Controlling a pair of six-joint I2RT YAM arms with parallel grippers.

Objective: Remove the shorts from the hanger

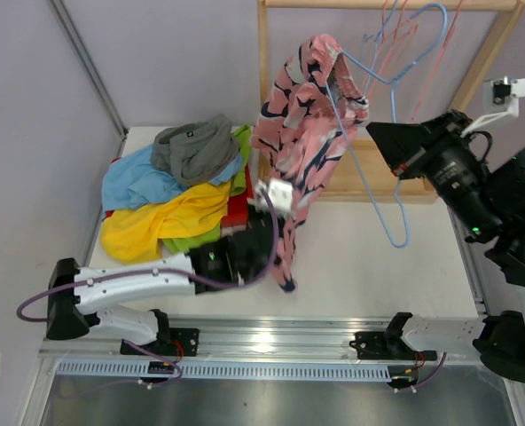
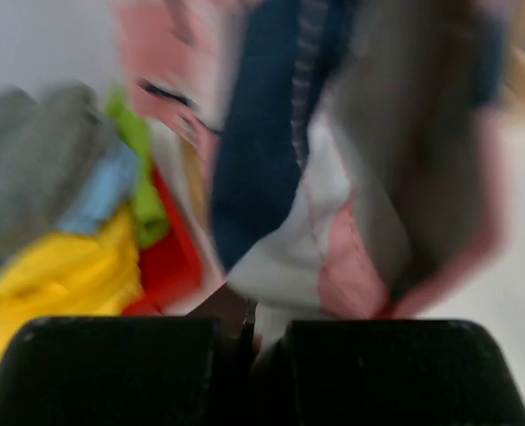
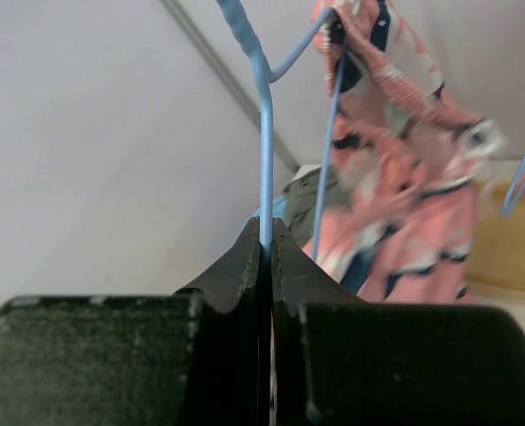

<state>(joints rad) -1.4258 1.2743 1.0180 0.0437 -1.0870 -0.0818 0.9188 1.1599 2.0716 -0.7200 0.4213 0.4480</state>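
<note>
The pink shorts with a navy-and-white print [image 1: 302, 115] hang from a light blue wire hanger [image 1: 395, 244] in front of the wooden rack. My left gripper [image 1: 267, 213] is shut on the lower part of the pink shorts; in the blurred left wrist view the cloth [image 2: 333, 177] runs into the closed jaws of the gripper [image 2: 254, 333]. My right gripper [image 1: 380, 135] is shut on the hanger's wire [image 3: 266, 160], and its fingertips [image 3: 249, 257] pinch it. The grey [image 1: 196, 146], light blue [image 1: 138, 182], yellow [image 1: 165, 222] and lime green [image 1: 242, 142] shorts lie piled at the back left.
The wooden rack [image 1: 264, 53] stands at the back, with thin red wire hangers [image 1: 391, 40] on its rod. A red cloth [image 1: 238, 209] lies under the pile. A metal rail [image 1: 271, 342] runs along the near table edge.
</note>
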